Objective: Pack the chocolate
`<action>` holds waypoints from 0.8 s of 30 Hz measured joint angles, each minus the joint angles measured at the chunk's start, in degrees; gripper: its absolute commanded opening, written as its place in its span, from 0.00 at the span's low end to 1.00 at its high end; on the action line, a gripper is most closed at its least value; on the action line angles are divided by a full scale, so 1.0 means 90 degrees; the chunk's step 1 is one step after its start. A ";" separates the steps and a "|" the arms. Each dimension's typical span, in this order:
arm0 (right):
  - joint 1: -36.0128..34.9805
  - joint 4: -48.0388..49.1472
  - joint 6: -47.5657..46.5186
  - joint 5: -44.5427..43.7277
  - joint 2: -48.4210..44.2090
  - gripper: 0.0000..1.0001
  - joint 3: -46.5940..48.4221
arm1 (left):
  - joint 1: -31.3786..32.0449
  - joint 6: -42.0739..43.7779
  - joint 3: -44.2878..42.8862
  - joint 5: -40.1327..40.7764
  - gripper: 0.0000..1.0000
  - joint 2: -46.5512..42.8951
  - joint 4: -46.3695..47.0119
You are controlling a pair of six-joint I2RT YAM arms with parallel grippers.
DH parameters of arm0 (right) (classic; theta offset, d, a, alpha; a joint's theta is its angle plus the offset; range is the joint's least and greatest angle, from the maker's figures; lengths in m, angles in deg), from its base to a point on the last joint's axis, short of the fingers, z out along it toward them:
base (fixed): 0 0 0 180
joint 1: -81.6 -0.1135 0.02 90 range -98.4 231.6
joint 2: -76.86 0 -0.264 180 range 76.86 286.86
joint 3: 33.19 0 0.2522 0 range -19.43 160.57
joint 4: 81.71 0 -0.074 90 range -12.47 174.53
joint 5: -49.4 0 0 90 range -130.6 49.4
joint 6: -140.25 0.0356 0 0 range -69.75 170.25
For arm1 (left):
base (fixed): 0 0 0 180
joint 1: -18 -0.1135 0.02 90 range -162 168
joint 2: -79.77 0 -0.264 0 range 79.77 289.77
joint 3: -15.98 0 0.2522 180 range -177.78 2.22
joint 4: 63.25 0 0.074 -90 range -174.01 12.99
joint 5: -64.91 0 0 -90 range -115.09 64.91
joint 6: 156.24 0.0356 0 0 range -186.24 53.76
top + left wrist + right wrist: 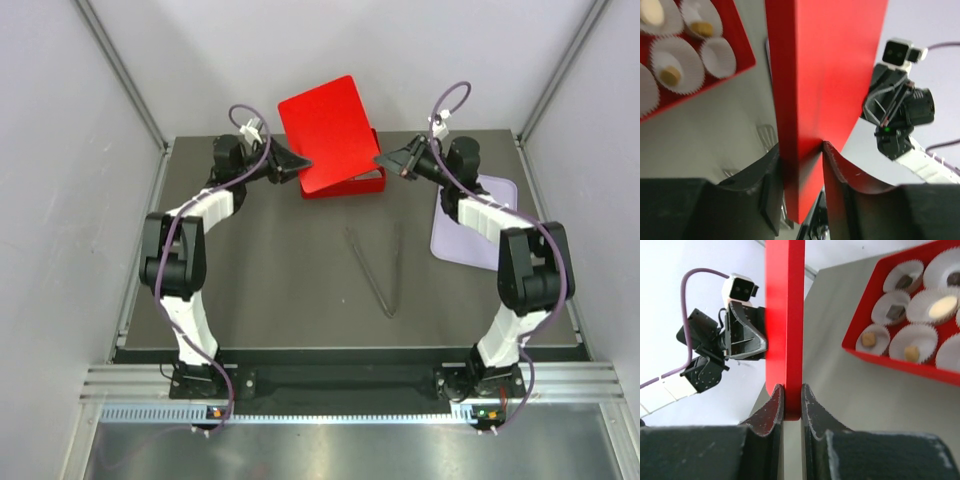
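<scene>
The red box lid (325,125) hangs tilted over the red box base (362,184) at the far middle of the table. My left gripper (297,163) is opening around the lid's left edge, and my right gripper (384,160) is shut on its right edge. In the left wrist view the jaws (801,150) are loose around the lid (825,75); in the right wrist view the jaws (789,390) clamp its edge (785,315). The base (880,357) holds white paper cups with tan chocolates (869,340) and dark chocolates (896,313). It also shows in the left wrist view (742,55), with a tan chocolate (671,75).
Metal tongs (380,265) lie on the dark table in the middle. A lilac mat (470,230) lies at the right, partly under my right arm. Grey walls close in the table on the left, right and back.
</scene>
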 measured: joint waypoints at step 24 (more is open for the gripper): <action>0.0352 0.2798 0.1668 0.1642 0.1273 0.00 0.0189 | -0.0044 0.0012 -0.0163 -0.0342 0.54 0.0413 0.0347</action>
